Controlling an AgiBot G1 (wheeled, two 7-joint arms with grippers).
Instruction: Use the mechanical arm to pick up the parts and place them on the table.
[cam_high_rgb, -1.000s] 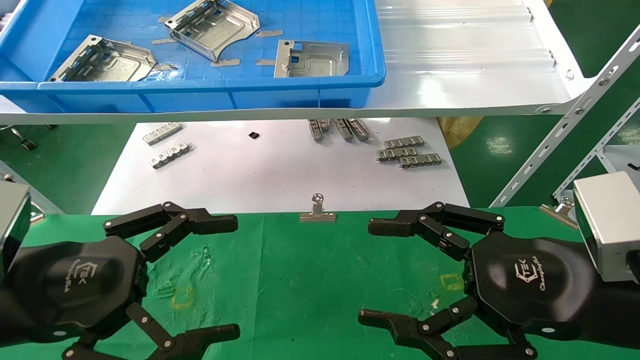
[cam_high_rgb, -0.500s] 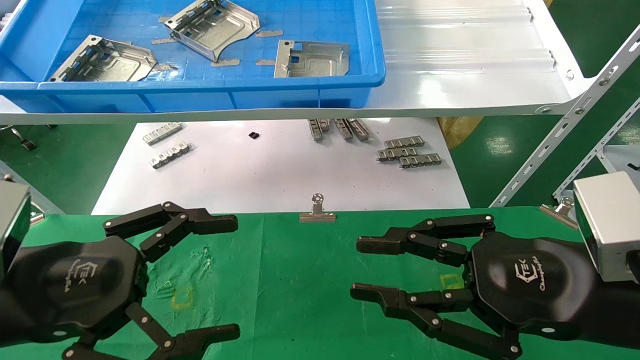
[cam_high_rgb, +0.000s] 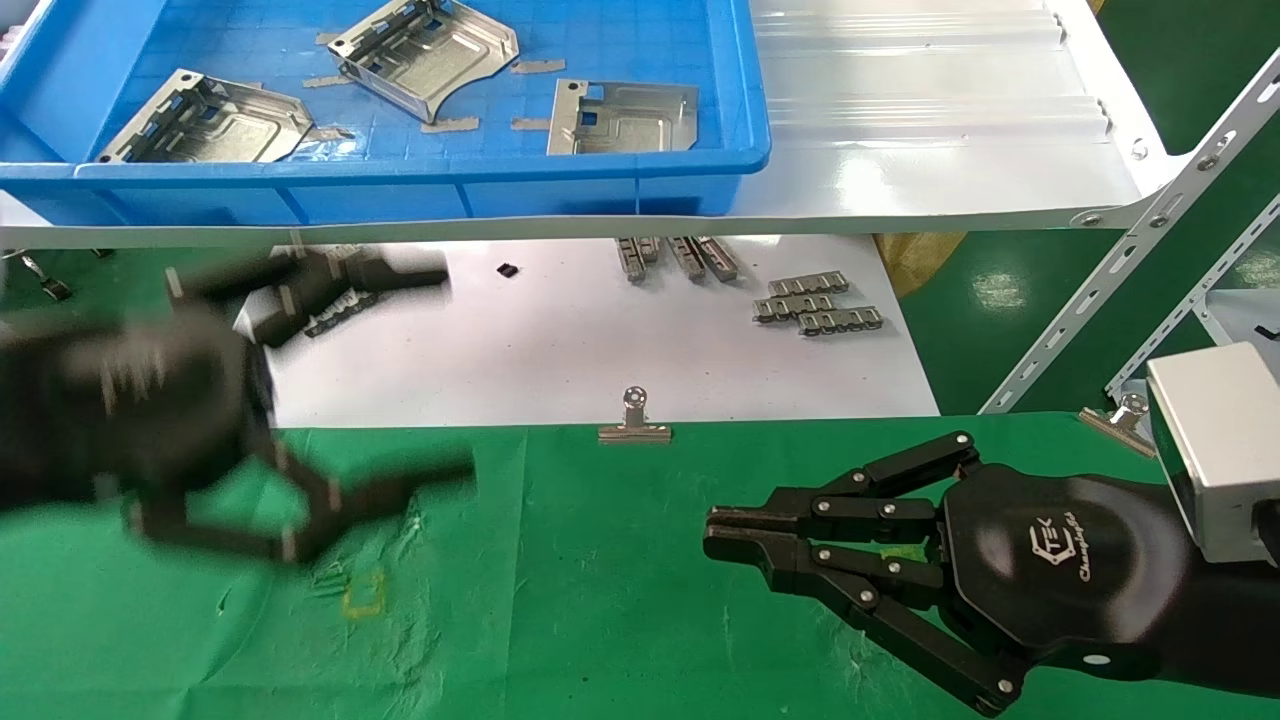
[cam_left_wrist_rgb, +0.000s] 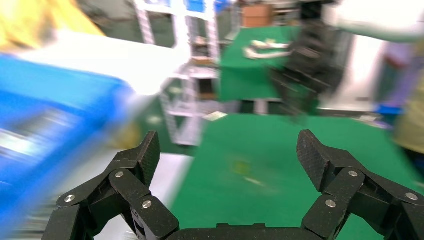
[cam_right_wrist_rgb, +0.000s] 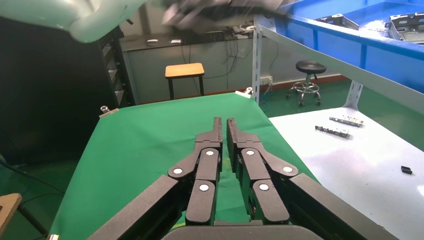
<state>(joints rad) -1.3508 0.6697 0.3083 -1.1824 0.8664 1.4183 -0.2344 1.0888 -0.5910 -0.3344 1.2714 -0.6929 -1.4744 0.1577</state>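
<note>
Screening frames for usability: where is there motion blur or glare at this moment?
Head view: left gripper smeared by motion, right gripper and parts sharp, glare on the white shelf. Left wrist view: background streaked, its fingers crisp. Right wrist view: sharp, except the blurred arm passing overhead.

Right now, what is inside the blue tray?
Three silver parts lie flat on the floor of the blue tray, apart from each other, with scraps of tape between them. The tray's far end runs out of frame, so anything there is unseen.
</note>
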